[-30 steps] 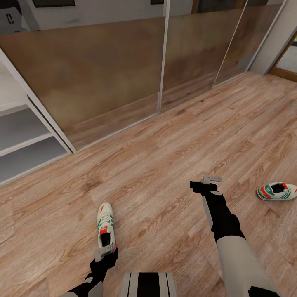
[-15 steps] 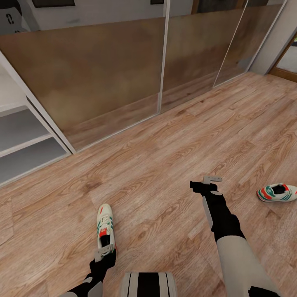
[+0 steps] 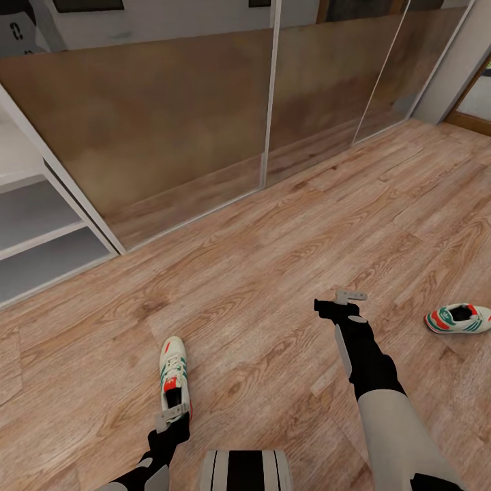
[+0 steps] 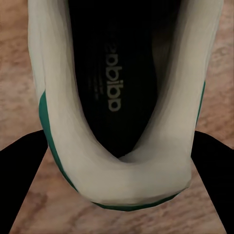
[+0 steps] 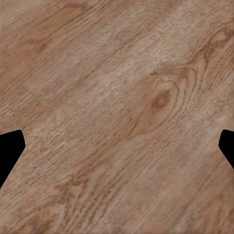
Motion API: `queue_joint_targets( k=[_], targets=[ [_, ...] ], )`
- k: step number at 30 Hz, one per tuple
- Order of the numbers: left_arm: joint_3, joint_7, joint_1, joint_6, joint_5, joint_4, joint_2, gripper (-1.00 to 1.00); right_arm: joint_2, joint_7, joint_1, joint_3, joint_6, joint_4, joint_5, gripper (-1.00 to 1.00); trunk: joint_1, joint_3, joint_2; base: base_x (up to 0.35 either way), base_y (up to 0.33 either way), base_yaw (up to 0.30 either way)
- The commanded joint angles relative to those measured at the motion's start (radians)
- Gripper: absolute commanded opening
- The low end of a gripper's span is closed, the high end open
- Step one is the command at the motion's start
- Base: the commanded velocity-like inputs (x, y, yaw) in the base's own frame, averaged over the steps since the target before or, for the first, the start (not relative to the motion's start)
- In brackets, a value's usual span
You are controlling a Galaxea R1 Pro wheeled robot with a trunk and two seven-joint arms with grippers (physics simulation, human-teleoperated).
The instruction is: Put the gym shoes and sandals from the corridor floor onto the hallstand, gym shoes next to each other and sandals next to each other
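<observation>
Our left hand [image 3: 173, 413] straddles the heel of a gym shoe [image 3: 173, 368] on the corridor floor [image 3: 273, 259], fingers clamped on both sides. Our right hand [image 3: 351, 296] hovers open above bare planks, the other gym shoe [image 3: 457, 317] lying well apart

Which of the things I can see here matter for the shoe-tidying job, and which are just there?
Job:
near shoe, at the left gripper
far shoe
rack
floor

Just there:
mirrored doors
right gripper, over bare floor

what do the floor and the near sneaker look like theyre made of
Corridor floor: wood-look planks, matte; grain, knots and plank seams show. Near gym shoe, at the left tool: smooth cream upper, probably leather or synthetic, with green stripes and a dark printed insole. It is a render, so uncertain.
</observation>
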Motion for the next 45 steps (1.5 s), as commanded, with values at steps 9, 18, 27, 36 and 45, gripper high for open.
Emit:
queue_joint_targets(
  k=[9, 18, 27, 36, 45],
  targets=[
    [0.01, -0.001, -0.001, -0.003, 0.003, 0.001, 0.0, -1.0, 0.001, 0.001, 0.0, -0.002, 0.006, -0.001, 0.008, 1.0, 0.0, -0.001, 0.0, 0.0, 0.0, 0.0],
    [0.01, -0.001, 0.0, -0.003, 0.002, 0.001, 0.0, -1.0, 0.001, 0.001, 0.0, -0.002, 0.005, -0.001, 0.008, 1.0, -0.004, 0.03, 0.002, 0.0, 0.0, 0.0],
    [0.012, 0.001, -0.001, 0.011, -0.001, -0.028, 0.002, -1.0, 0.001, 0.001, 0.0, -0.002, 0.006, -0.001, 0.008, 1.0, -0.008, 0.065, 0.004, 0.0, 0.0, 0.0],
    [0.002, 0.001, -0.007, 0.499, -0.017, -0.442, 0.003, -1.0, 0.001, 0.001, 0.0, 0.0, 0.006, 0.0, 0.008, 1.0, -0.012, 0.1, 0.006, 0.0, 0.0, 0.0],
    [-0.059, 0.001, -0.01, 0.784, -0.175, -0.839, -0.037, -1.0, 0.001, 0.002, 0.0, 0.005, 0.005, 0.0, 0.008, 1.0, -0.016, 0.135, 0.008, 0.0, 0.0, 0.0]
  ],
)
